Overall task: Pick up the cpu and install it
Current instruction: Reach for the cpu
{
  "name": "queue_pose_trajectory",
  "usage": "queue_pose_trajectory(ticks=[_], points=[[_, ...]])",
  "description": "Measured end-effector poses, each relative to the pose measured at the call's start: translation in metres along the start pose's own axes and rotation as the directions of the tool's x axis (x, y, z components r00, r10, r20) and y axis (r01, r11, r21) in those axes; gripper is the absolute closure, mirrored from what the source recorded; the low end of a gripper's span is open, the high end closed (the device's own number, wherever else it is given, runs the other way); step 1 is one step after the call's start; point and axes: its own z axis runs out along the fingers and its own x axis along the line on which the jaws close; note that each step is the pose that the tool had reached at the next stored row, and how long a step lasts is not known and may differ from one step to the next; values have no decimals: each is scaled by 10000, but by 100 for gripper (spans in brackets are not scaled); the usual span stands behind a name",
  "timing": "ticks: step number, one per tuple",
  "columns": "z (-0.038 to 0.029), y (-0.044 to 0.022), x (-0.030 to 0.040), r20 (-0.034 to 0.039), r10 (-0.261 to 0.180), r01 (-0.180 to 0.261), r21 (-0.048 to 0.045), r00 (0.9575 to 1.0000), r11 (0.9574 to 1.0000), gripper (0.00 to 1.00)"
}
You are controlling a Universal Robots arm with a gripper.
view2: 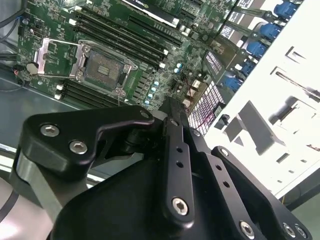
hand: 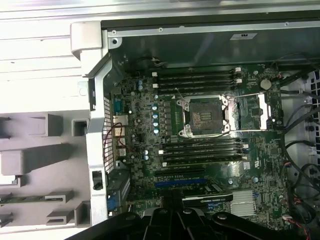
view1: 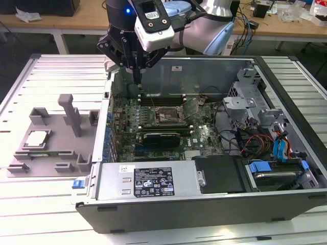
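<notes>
Gripper (view1: pixel 137 77), its fingers pressed together and holding nothing, hangs over the far edge of the open computer case (view1: pixel 153 206). The cpu (view1: pixel 37 139) lies flat on the grey fixture (view1: pixel 61 153) outside the case, at the exterior view's left. The motherboard's CPU socket (hand: pixel 205 116) stands open, its contact field bare.

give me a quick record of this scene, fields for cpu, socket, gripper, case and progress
cpu: lies flat on the grey fixture outside the case, at the exterior view's left
socket: open and empty on the motherboard
gripper: shut, holding nothing, above the case's corner near the fixture
case: lying on its side, open
progress: cpu not yet picked up
</notes>
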Motion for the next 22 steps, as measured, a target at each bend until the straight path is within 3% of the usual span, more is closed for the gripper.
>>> queue_pose_trajectory(ticks=[17, 22], points=[[-7, -15, 292, 0, -1, 1, 1, 10000, 10000, 89], [-11, -19, 446, 0, 0, 0, 0, 10000, 10000, 89]])
